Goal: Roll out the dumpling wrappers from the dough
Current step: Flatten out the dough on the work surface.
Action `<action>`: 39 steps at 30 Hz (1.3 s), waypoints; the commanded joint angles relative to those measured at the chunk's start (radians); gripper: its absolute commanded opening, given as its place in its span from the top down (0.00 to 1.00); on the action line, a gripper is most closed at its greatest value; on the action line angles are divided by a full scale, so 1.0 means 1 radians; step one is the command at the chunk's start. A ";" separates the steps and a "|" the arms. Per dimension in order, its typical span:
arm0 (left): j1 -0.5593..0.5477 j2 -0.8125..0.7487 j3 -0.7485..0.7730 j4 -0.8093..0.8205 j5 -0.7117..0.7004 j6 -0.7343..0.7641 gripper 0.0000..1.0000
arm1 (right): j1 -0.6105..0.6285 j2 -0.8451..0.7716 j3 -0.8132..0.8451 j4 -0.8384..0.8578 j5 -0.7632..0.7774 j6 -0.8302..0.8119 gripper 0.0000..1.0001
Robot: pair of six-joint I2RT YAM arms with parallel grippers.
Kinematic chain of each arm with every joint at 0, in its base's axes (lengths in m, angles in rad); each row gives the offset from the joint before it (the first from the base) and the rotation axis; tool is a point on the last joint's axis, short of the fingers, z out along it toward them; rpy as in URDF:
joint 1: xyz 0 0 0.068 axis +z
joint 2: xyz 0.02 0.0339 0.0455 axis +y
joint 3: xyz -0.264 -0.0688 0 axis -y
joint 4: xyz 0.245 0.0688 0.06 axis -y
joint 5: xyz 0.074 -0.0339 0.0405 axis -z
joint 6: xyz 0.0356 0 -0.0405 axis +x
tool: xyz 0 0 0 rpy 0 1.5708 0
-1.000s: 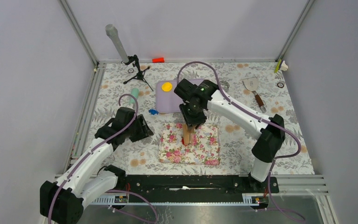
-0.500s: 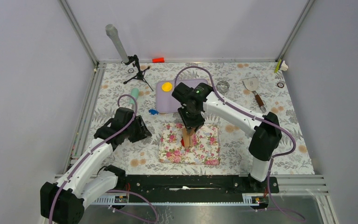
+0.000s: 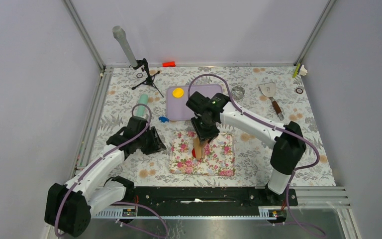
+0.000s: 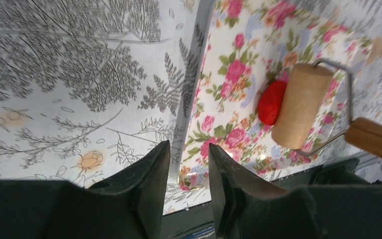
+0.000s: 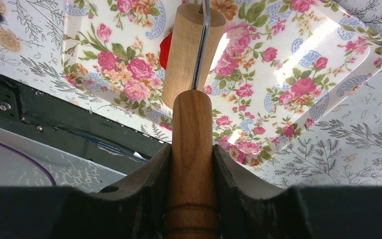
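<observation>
Slightly toward the tray is where the left arm has moved since a second ago, uncovering more of a pale teal cylinder (image 3: 141, 105) on the table (image 3: 278, 144). The right arm has drawn its roller slightly nearer.

Nearest, the left tool (image 4: 189, 147) hangs over the fern-print cloth just beside the tray's left edge. Its jaws stand a narrow gap apart with nothing between them. The floral tray (image 3: 221, 160) lies between the two arms.

Over the tray, the right tool (image 5: 191, 149) is clamped on the handle of a wooden roller (image 5: 191, 55), whose drum rests on the tray. The dough (image 4: 271, 102) is a smooth, oblong, bright red lump lying on the tray, touching the drum's side.

Beyond the tray sit a small blue item (image 3: 163, 119) and a lilac board (image 3: 204, 92). A round yellow dumpling wrapper (image 3: 178, 92) lies on the board's far left corner.

Farther off are a metal ring (image 3: 238, 91), a spatula (image 3: 271, 97), a small tripod (image 3: 146, 75) and a red-orange block (image 3: 168, 63) at the back wall.

From the top view the dough is only a red sliver beside the roller. The left wrist view shows its full shape, and the right wrist view shows just its edge behind the drum.
</observation>
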 commanded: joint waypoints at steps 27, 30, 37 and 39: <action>-0.213 0.292 -0.124 0.312 -0.080 -0.082 1.00 | 0.055 0.154 0.014 0.041 -0.049 0.027 1.00; -0.213 0.292 -0.132 0.320 -0.079 -0.089 1.00 | 0.061 0.151 0.010 0.067 -0.080 0.037 1.00; -0.213 0.301 -0.148 0.341 -0.062 -0.098 1.00 | 0.064 0.141 -0.022 0.134 -0.136 0.067 1.00; -0.213 0.304 -0.152 0.345 -0.060 -0.098 1.00 | 0.063 0.147 -0.022 0.132 -0.122 0.069 1.00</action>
